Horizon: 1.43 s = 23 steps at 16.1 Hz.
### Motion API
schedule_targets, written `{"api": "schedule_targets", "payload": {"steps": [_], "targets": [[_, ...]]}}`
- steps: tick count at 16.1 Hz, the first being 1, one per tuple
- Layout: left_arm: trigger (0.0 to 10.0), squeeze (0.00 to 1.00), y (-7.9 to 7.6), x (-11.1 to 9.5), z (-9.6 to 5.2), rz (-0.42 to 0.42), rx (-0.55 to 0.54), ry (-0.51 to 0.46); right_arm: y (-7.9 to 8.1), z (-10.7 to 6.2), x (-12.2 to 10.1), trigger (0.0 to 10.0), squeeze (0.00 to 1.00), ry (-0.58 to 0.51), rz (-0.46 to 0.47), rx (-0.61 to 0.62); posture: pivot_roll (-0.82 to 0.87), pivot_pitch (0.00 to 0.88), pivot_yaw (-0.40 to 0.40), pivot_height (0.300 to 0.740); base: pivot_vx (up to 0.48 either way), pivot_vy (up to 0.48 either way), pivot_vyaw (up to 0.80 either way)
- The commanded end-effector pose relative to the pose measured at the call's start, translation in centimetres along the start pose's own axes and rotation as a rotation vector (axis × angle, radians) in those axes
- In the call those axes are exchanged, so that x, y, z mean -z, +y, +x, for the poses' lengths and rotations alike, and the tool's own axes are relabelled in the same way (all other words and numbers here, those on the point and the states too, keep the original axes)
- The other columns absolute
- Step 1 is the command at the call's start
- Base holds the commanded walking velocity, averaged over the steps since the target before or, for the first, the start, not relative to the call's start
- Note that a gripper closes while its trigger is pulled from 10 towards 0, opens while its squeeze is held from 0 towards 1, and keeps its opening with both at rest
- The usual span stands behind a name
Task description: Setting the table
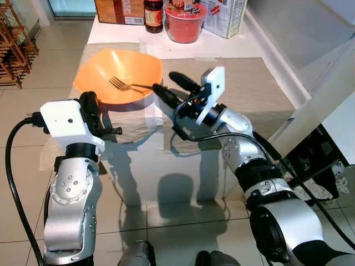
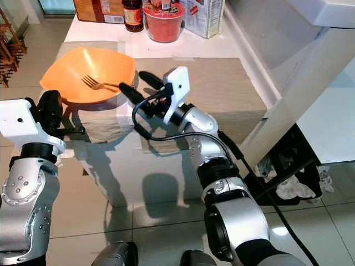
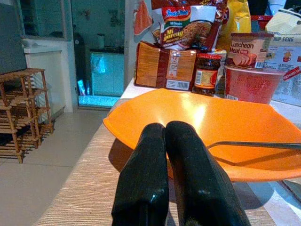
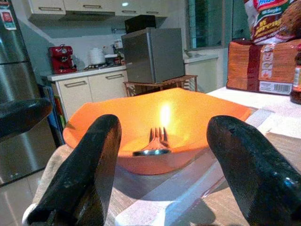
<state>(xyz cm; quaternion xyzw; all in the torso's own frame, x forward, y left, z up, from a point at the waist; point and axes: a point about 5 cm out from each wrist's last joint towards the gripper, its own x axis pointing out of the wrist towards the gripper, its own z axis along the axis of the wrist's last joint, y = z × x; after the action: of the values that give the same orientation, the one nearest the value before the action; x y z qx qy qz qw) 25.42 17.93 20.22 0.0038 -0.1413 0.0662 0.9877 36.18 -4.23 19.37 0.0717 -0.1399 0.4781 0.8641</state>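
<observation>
The right claw (image 1: 169, 86) is held wide open just short of the orange bowl (image 1: 105, 69), one finger above and one beside the end of the fork (image 1: 128, 86) handle, nothing gripped. The fork lies in the bowl, tines toward the bowl's middle and handle laid over the near rim toward the claw. The bowl rests on a beige placemat (image 1: 244, 83) on the desk (image 1: 183, 172).

The left claw (image 3: 174, 174) is closed, its two fingers pressed together and empty, parked low at the bowl's near-left edge.

The step in hand is judged to be either taking or having just let go of the fork. For a clean grasp, the handle should be centred between the open fingers and gripped near its free end, then lifted over the rim so that the light bowl is not dragged along.

In the right wrist view the fork is seen head-on, centred in the gap between the fingers; that alignment cannot be read from the head views. The head views and the left wrist view show the grocery boxes, a jar (image 1: 153, 14) and a red cup (image 1: 184, 22) crowded at the desk's far end.
</observation>
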Motion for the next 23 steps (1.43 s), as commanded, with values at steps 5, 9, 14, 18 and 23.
{"api": "schedule_targets", "payload": {"steps": [5, 9, 14, 18, 23], "targets": [[10.0, 0.0, -0.1, -0.5, -0.2, -0.004, 0.004, -0.015, 0.8, 1.0, 0.4, 10.0, 0.0, 0.015, -0.01, -0.024, 0.07, 0.153, -0.027, 0.74, 0.0, 0.0, 0.0], [10.0, 0.0, -0.1, -0.6, -0.2, -0.004, 0.0, -0.017, 0.5, 1.1, 0.7, 0.0, 0.0, 0.042, -0.035, 0.025, 0.07, 0.155, -0.031, 0.74, 0.0, 0.0, 0.0], [10.0, 0.0, -0.1, -0.7, -0.2, -0.005, -0.002, -0.02, 0.5, 1.4, 0.5, 0.0, 0.0, 0.026, -0.028, 0.023, 0.07, 0.152, -0.034, 0.74, 0.0, 0.0, 0.0], [10.0, 0.0, 0.0, -0.8, -0.1, -0.006, -0.006, -0.025, 0.7, 1.5, 0.5, 0.0, 0.0, 0.019, -0.012, 0.001, 0.07, 0.152, -0.038, 0.74, 0.0, 0.0, 0.0], [10.0, 0.0, -0.1, -0.8, -0.1, -0.008, -0.008, -0.026, 0.5, 1.5, 0.4, 0.0, 0.0, 0.025, -0.009, 0.009, 0.07, 0.15, -0.039, 0.74, 0.0, 0.0, 0.0]]}}
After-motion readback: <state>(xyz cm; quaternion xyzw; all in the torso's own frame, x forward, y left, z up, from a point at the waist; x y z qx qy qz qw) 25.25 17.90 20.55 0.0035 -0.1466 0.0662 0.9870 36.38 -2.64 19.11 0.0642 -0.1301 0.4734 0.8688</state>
